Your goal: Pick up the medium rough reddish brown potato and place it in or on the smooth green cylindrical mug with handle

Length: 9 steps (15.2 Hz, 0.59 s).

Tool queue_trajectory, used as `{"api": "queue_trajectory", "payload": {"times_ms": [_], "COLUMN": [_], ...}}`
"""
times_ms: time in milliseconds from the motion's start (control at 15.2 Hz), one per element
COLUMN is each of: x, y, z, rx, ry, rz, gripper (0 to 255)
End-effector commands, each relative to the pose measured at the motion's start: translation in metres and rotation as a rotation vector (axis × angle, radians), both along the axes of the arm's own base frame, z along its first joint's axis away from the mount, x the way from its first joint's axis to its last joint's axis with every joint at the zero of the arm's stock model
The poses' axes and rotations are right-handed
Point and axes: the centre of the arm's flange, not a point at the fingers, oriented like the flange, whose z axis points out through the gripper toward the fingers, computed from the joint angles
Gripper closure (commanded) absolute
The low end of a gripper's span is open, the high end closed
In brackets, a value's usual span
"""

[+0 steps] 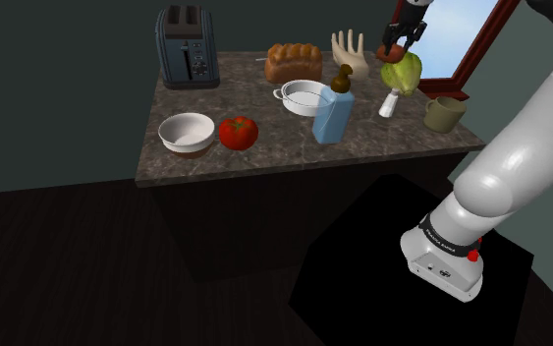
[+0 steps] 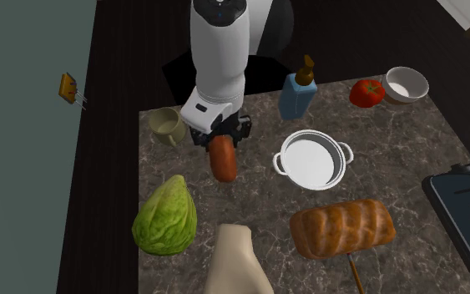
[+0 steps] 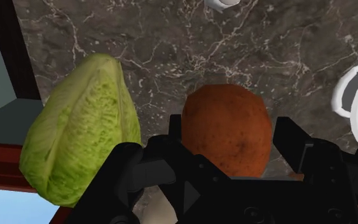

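While the arm [image 2: 219, 58] reaches over the table [image 1: 264, 163], jaws: closed on the potato [image 3: 228, 130], one black finger at each side of it in the wrist view.
Potato: reddish brown, rough skin; clear of the table, hanging below the hand; the marble top shows beneath it in the wrist view.
Mug [image 2: 166, 125]: pale green, handled, upright near a table corner; in the second exterior view it sits just left of the hand, apart from the potato.
Cabbage [image 2: 166, 215]: light green, lying on the table, near the potato on the side away from the mug.
Pot [image 2: 310, 160]: white, two handles, on the table at the second exterior view's right of the potato.
Bottle [image 2: 298, 92]: blue with a brown pump, upright just beside the pot.
Loaf [image 2: 341, 227]: brown, on the table beyond the pot from the bottle.
Tomato [image 1: 238, 132]: red, just beside a white bowl [image 1: 187, 132] near the table's front edge in the shoulder view.
Toaster [image 1: 187, 46]: dark, at the table's far corner on the shoulder view's left.
Model hand [image 1: 351, 54]: pale, fingers up, between loaf and cabbage.
Stand [image 1: 412, 256]: black box at the shoulder view's lower right.
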Motion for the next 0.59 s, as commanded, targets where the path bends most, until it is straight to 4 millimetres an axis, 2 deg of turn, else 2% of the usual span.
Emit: {"api": "queue_trajectory", "payload": {"times_ms": [0, 528], "x": [-0.013, -0.118], "y": [-0.002, -0.017], "z": [0.005, 0.012], "rx": [0.000, 0.000], "ry": [0.000, 0.000], "rz": [0.000, 0.000], "gripper": [255, 255]}}
